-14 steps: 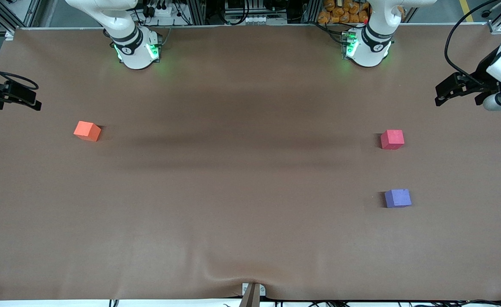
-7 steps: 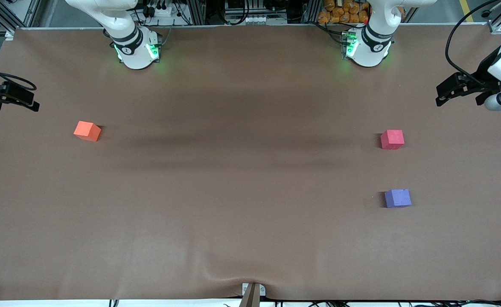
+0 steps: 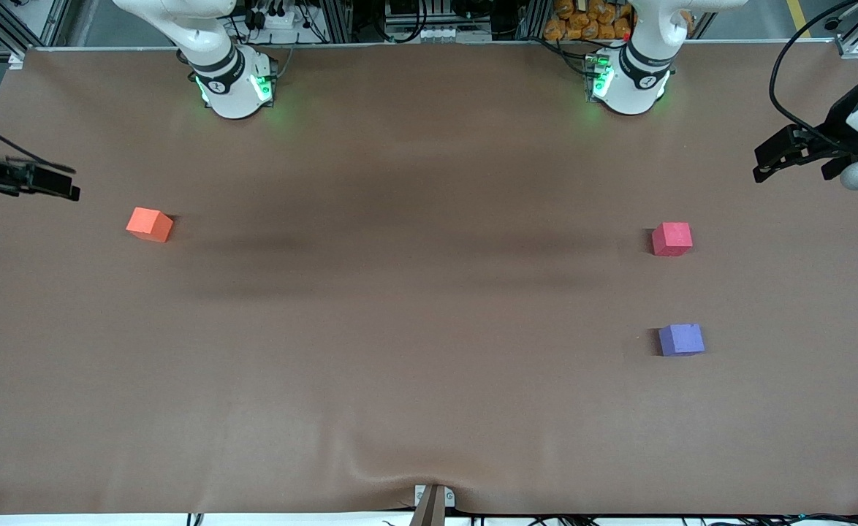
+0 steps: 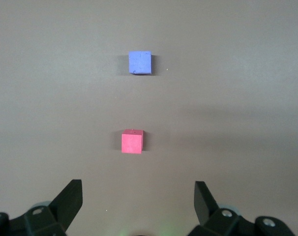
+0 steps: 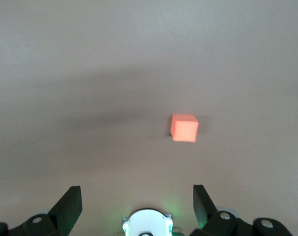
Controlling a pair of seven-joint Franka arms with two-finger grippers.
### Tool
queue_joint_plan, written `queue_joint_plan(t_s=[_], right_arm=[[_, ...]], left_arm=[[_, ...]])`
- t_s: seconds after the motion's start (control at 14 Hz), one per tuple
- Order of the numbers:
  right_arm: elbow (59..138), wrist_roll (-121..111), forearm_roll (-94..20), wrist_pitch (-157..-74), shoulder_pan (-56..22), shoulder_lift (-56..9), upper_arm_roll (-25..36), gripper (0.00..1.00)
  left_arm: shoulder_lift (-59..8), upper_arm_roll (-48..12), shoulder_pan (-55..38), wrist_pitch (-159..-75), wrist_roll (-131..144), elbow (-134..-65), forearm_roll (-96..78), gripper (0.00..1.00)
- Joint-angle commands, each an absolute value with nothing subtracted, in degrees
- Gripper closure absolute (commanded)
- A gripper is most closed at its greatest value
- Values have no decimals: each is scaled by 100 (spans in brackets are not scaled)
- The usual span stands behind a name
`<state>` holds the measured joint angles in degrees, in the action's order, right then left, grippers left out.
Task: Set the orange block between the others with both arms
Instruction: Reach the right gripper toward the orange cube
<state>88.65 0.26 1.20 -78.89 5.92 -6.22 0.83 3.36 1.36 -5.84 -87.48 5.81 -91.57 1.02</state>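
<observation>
**Both grippers empty and up in the air, all three cubes resting on the table**

Start at the right arm's end of the table, which you see at the edge of the front view. Your right gripper (image 3: 63, 191) hangs in the air over the brown table (image 3: 414, 329) near that end, and its jaws stand wide with nothing between them. In the right wrist view the two black fingers (image 5: 70, 204) frame bare tabletop, and the orange block (image 3: 149, 224) lies ahead of the jaws, apart from them, a little off the midline toward one finger. No finger touches it. It sits flat on the table, turned slightly askew, well apart from the other two cubes.

Move on across the long bare middle of the table to the left arm's end. There you find the red-pink cube (image 3: 672, 239) and the purple-blue cube (image 3: 681, 340), apart from each other with a stretch of bare table between them; the purple-blue one lies nearer to the front camera.

Your left gripper (image 3: 765, 169) hangs over the table's edge at that end, jaws spread wide and holding nothing. In the left wrist view both cubes lie ahead of the open jaws, roughly on the line midway between the fingers (image 4: 69, 201): the red-pink cube is closer to the fingertips, the purple-blue cube further out along the same line
</observation>
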Motion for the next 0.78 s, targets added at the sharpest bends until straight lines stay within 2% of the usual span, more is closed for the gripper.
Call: queue_joint_plan(t_s=[0.0,0.21,0.43,0.71], right_arm=[[9061,-139,272,-7919,905,-843,26,0],[9647,-290,299,-8365,923,-932,26,0],[10062,-299,238,-8446,1019,-949,18,0],[10169,-299,229,-8621,1125,-1002,17,0]], left_arm=[[369,114,-519,-8675,483,-9088,193,0],[387,114,-501,-8675,527,-9079,202,0],[387,132,-501,-8675,536,-9079,211,0],[396,123,-501,-8666,571,-9079,211,0]])
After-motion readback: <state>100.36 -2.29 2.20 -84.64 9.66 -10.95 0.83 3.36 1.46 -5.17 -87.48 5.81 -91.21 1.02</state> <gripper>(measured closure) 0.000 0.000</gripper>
